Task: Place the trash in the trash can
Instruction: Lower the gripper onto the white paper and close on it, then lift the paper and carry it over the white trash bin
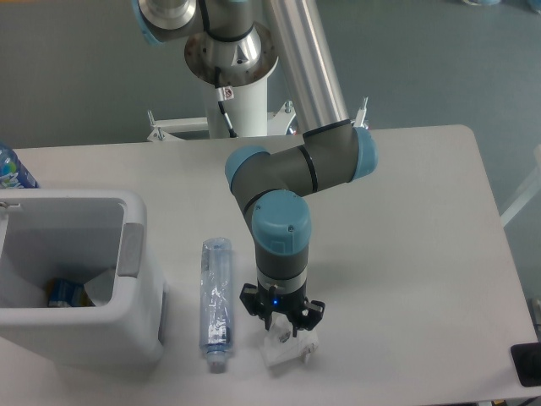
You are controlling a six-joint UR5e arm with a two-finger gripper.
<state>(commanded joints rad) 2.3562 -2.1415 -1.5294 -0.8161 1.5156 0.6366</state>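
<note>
Table [423, 220]: smooth matt pale grey top. Trash can [139, 313]: smooth white plastic, slight sheen, matt grey tab. Clear plastic bottle [215, 292]: glossy, transparent, pale cap. Wrapper [287, 348]: crumpled white paper or film. Arm [283, 228]: matt grey shell, glossy blue caps, polished metal tube.

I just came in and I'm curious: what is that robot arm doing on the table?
The robot is tidying up trash. Its claw is pressed down onto a crumpled white wrapper near the front edge of the table; whether it has pinched it yet is hard to tell. A clear plastic bottle lies beside it, not touched. The white trash can sits to the side with something already inside.
</note>
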